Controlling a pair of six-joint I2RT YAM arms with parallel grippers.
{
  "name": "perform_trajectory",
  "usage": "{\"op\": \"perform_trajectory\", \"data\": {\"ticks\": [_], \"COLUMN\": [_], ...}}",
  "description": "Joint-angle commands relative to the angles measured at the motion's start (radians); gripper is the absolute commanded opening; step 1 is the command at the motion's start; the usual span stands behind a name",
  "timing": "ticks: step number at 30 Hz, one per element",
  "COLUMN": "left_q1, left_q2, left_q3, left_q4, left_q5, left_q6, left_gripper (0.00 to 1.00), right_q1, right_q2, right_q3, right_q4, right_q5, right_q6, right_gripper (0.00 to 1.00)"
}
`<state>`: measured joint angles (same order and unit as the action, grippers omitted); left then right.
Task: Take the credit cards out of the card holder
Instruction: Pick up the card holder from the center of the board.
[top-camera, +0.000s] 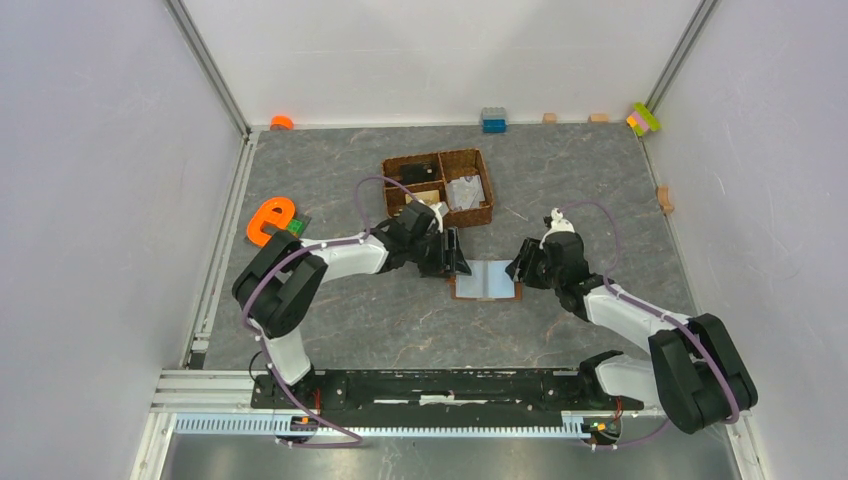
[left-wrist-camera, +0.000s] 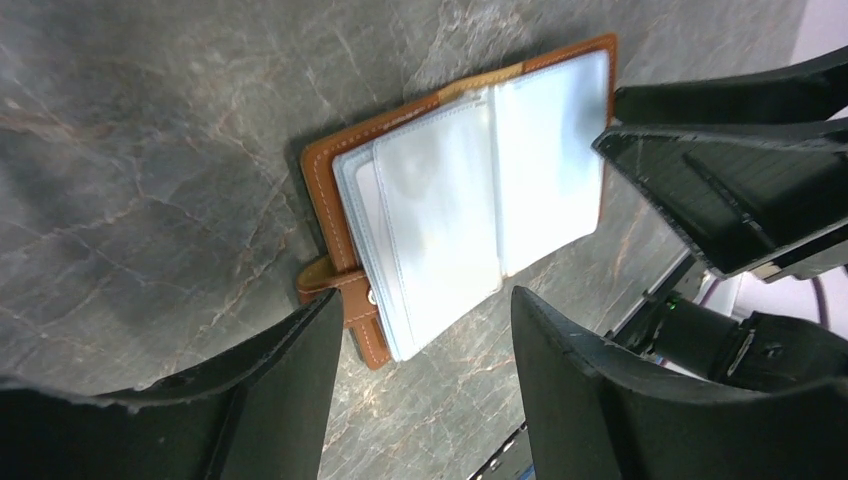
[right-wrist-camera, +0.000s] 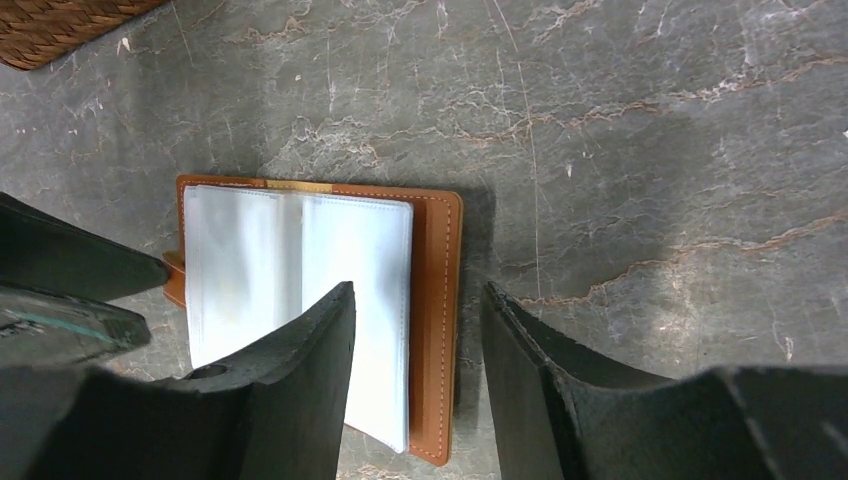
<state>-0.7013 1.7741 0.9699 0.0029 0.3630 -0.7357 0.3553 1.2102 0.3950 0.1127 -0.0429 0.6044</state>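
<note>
- Top external view:
- Small brown leather-look bifold card holder (top-camera: 487, 280): open flat, pale grey-blue inside upward, on grey marbled table (top-camera: 400, 330), between the two grippers.
- Black two-finger left gripper (top-camera: 455, 256): at the card holder's left edge; finger spacing not readable here.
- Black two-finger right gripper (top-camera: 518, 268): at the card holder's right edge; spacing likewise not readable.
- Brown woven compartment basket (top-camera: 482, 160): behind the card holder and apart from it; tan and pale grey contents, not identifiable.
- Orange e-shaped piece (top-camera: 268, 220): left of the left arm, small green block (top-camera: 296, 227) just beside it.
- Blue and grey brick (top-camera: 493, 120): against the back wall.
- Left wrist view:
- Open card holder (left-wrist-camera: 440, 200): cloudy clear plastic sleeves fanned over the brown stitched cover; brown strap (left-wrist-camera: 330, 287) with snap at one edge.
- Any credit cards: not distinguishable through the cloudy sleeves.
- Own left gripper (left-wrist-camera: 425, 300): fingers wide apart, nothing held between them, tips either side of the card holder's nearest edge; contact not determinable.
- Opposite right gripper (left-wrist-camera: 720, 170): at the far edge of the card holder.
- Right wrist view:
- Flat card holder (right-wrist-camera: 250, 260): stitched brown border showing beyond the sleeves on the right.
- Own right gripper (right-wrist-camera: 418, 290): fingers apart, gripping nothing, tips over the stitched edge.
- Opposite left gripper (right-wrist-camera: 60, 290): at the strap side of the card holder.
- Corner of basket (right-wrist-camera: 50, 25): upper left, well apart from the card holder.
</note>
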Motion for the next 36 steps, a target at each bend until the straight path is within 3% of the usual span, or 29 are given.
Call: {"op": "perform_trajectory", "data": {"ticks": [1,15,19,23,26,33,36], "left_q1": [-0.014,-0.015,-0.015,-0.015,-0.014,0.010,0.026], "left_q2": [0.012,0.009,0.080,0.101,0.090,0.036,-0.020], "left_q3": [0.043,0.081,0.115,0.110,0.082,0.004,-0.054], "left_q4": [-0.085,-0.222,-0.211,-0.180,-0.113,0.083,0.167], "left_q5": [-0.046,-0.195,-0.081,-0.058,-0.014,0.097,0.122], "left_q6": [0.069,0.123,0.121,0.103,0.084,0.034,0.009], "left_gripper": [0.68,0.67,0.52,0.37,0.31,0.03,0.02], "right_q1": [0.001,0.002,0.002,0.002,0.007,0.019,0.020], "right_q2": [-0.007,0.002,0.014,0.020,0.034,0.068,0.059], "right_q3": [-0.004,-0.006,-0.005,-0.012,-0.025,-0.016,-0.020], "right_q4": [0.024,0.031,0.036,0.053,0.089,0.101,0.114], "right_q5": [0.021,0.010,0.000,-0.014,-0.041,-0.067,-0.083], "right_q6": [-0.009,-0.012,-0.012,-0.010,-0.004,-0.009,-0.018], "right_gripper": [0.53,0.50,0.50,0.49,0.48,0.48,0.46]}}
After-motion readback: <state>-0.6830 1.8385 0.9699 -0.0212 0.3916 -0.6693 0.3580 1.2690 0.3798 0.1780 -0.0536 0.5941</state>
